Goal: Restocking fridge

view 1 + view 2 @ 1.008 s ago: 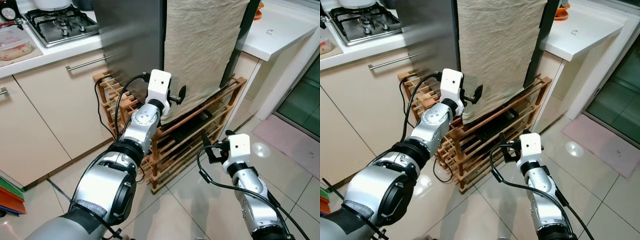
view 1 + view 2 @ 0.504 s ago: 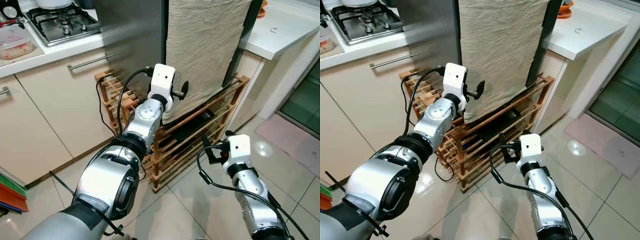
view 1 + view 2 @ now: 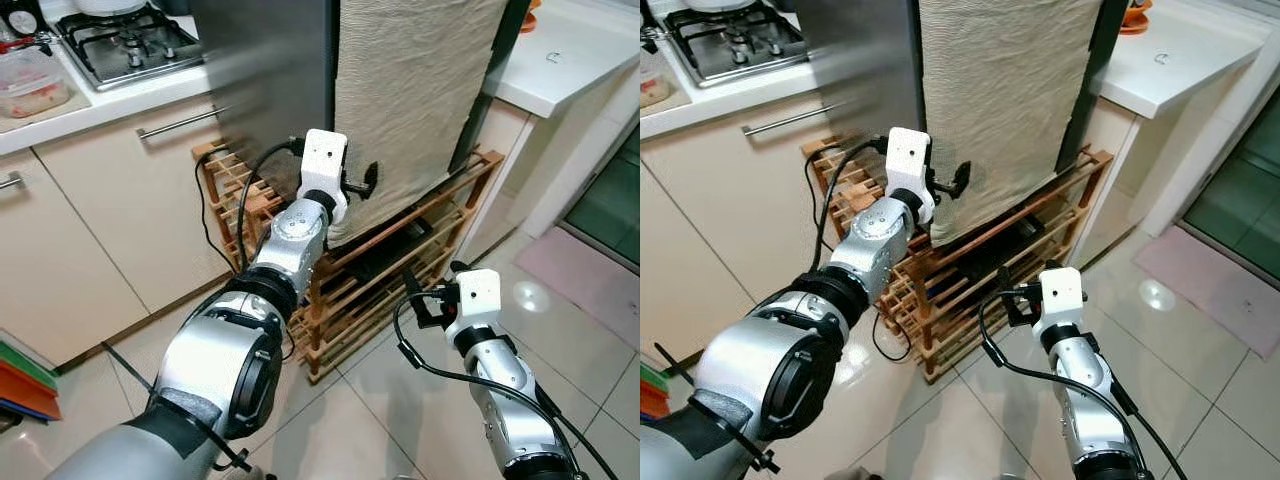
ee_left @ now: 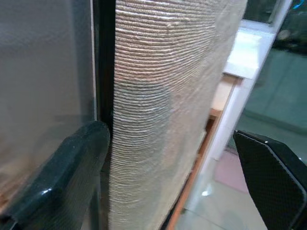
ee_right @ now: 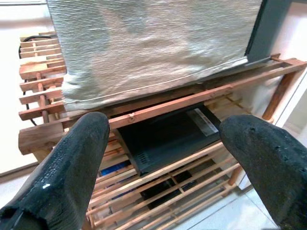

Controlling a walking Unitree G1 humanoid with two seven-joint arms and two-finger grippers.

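Low: wooden rack (image 3: 400, 255) w/ black device (image 5: 168, 132) inside.

Cream cabinets (image 3: 90, 240) with bar handles run under a white counter (image 3: 110, 100) carrying a gas hob (image 3: 125, 45). A wooden rack (image 3: 390, 270) stands on glossy pale floor tiles (image 3: 590, 340). Another white counter (image 3: 570, 60) is further right.

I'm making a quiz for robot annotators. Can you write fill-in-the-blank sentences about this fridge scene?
1. A beige ____ hangs over the fridge front.
2. The fridge stands on a ____ rack.
3. The ____ end effector is raised to the cloth's side edge; the other end effector sits lower.
4. A gas ____ sits on the counter.

Missing: cloth; wooden; left; stove
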